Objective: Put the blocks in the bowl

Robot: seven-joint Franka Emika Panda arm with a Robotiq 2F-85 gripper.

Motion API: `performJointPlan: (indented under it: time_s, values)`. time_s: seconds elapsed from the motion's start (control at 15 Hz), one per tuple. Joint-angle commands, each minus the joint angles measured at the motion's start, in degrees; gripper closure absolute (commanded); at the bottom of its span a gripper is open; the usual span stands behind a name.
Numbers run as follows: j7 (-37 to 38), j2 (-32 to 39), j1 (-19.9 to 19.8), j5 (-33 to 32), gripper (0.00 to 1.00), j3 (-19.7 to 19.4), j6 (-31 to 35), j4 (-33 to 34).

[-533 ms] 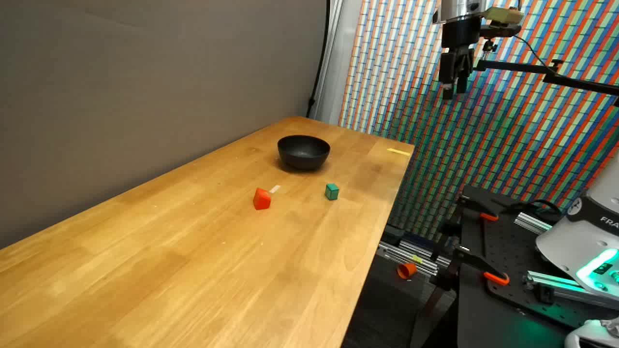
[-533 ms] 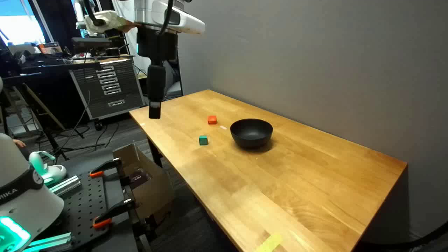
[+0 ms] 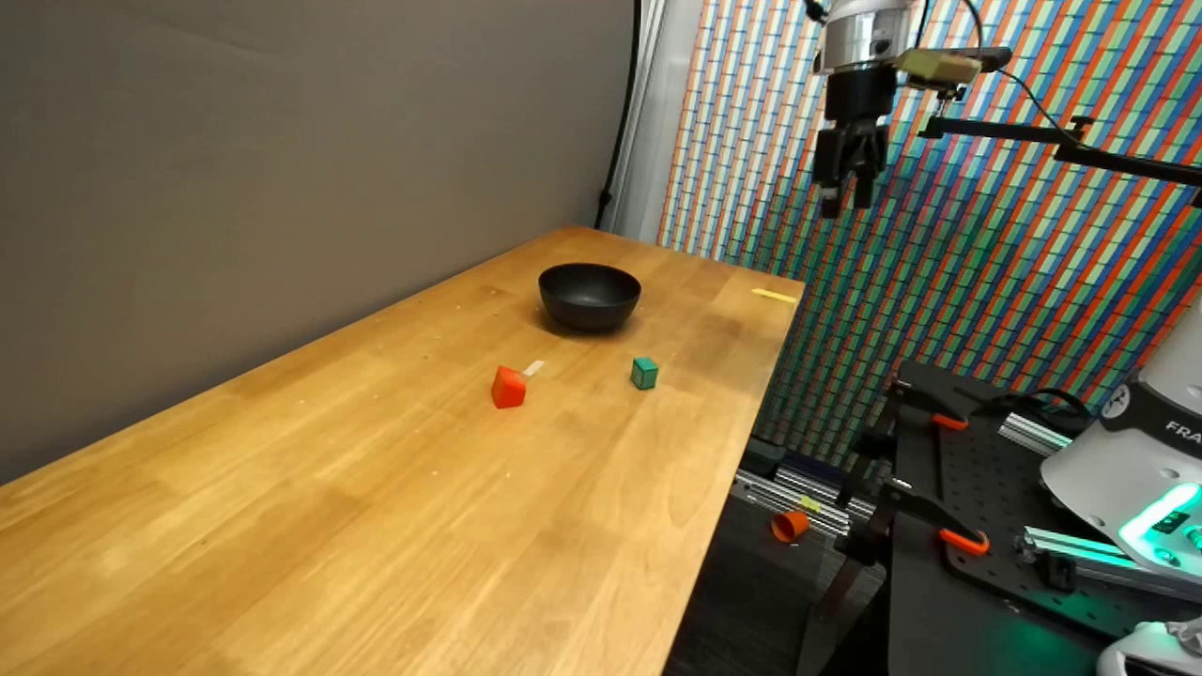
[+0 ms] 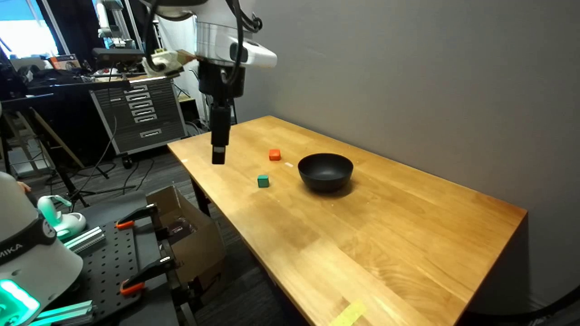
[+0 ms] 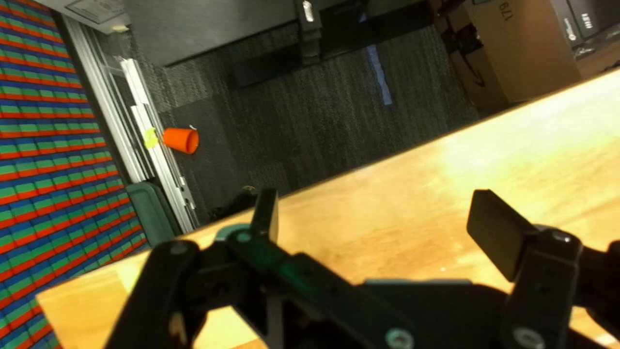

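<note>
End effector (image 5: pixel 377 220) is hanging spread wide, gripping nothing; the green cube (image 4: pixel 263 181) is lying well below it, farther from the robot base (image 4: pixel 45 267).

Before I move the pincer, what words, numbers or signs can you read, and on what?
"FRA", cut off by the picture edge: robot base.
"MIKA", cut off likewise: the base's black band.
"179", sideways: cardboard box.
Too blurred: lettering on the dark case.
Too blurred: label at the wrist view's upper left.
Too small: round emblem on the base.
Too small: print on the dark item inside the cardboard box.
</note>
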Motion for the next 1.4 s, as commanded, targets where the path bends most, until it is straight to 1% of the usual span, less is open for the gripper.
performJointPlan:
  time_s: [0.0, 0.13, 0.27, 0.47, 0.6, 0.87, 1.2, 1.27, 1.33]
  values:
    - [1.86, 13.35, 3.33, 6.72, 0.0, 1.96, 9.49, 3.99]
    - [3.24, 20.49, 5.05, 9.05, 0.0, 3.81, 14.33, 6.57]
    - [5.83, 27.32, 6.61, 9.57, 0.0, 5.4, 18.78, 10.04]
    - [10.49, 34.73, 9.29, 9.18, 0.0, 6.78, 21.7, 15.11]
    - [13.43, 38.47, 11.25, 7.94, 0.0, 6.55, 22.42, 18.47]
    - [17.01, 42.82, 13.72, 8.18, 0.0, 6.14, 21.35, 23.31]
    - [19.56, 45.07, 15.44, 8.11, 0.0, 5.89, 21.02, 25.58]
    - [19.96, 45.37, 15.77, 7.84, 0.25, 5.73, 20.94, 25.68]
    - [20.32, 45.61, 16.12, 7.57, 0.26, 5.53, 21.11, 25.71]
